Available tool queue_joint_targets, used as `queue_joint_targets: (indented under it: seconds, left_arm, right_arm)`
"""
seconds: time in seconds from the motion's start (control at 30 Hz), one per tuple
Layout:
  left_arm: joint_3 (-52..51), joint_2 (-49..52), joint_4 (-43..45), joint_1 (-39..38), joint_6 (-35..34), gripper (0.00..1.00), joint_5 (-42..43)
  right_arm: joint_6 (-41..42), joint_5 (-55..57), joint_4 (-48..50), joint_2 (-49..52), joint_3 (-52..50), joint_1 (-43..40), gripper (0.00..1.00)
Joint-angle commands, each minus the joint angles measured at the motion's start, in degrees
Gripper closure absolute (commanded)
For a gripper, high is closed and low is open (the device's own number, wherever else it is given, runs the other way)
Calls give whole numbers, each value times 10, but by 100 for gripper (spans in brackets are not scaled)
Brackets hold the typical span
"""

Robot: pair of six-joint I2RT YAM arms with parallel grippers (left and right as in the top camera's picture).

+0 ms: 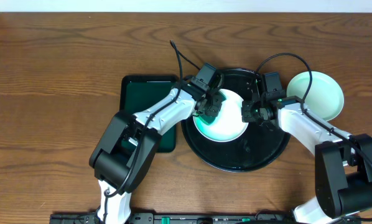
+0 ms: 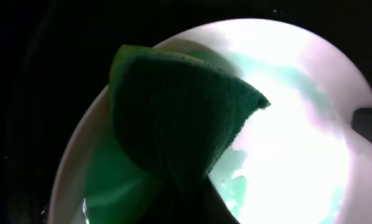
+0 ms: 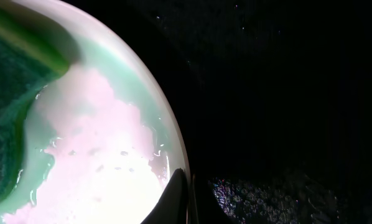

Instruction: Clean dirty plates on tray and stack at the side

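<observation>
Plate point(image 1: 228, 127) sits inside the black tray point(image 1: 260, 152), toward its upper-left part. It is brightly lit and wet, with a pale green film pooling across its face and some droplets (clearest from the wrist cameras). Green sponge point(image 2: 180, 118) is pressed on the plate's left side, its lower end drawn into a pinch. Left gripper point(image 1: 209, 106) hangs over that spot, clamped on the sponge. Right gripper point(image 1: 250, 113) meets the plate at its right rim. Its fingers point(image 3: 175, 196) are drawn close together, pinching the rim's edge. Second plate point(image 1: 320, 93) rests off the tray, on the wooden table point(image 1: 61, 93) just beside the tray's upper-right rim. Whether others lie beneath it, cannot tell. Rectangular dark green tray point(image 1: 142, 99) lies left of the black one, partly under the left arm.
</observation>
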Motion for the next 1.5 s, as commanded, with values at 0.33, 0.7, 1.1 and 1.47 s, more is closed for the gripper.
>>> queue_joint_targets:
  seconds: [0.33, 0.7, 1.1, 1.47]
  left_arm:
    - [3, -51, 47, -4, 2, 93, 211]
    - [3, -96, -30, -4, -141, 93, -54]
    - [3, -8, -59, -5, -204, 93, -61]
    - [3, 23, -62, -8, -216, 93, 150]
  right_arm:
    - [-6, -19, 2, 5, -4, 11, 99]
    - [-6, -20, 2, 5, -4, 11, 99]
    - [-6, -20, 2, 5, -4, 11, 99]
    - [-6, -20, 3, 5, -4, 11, 99]
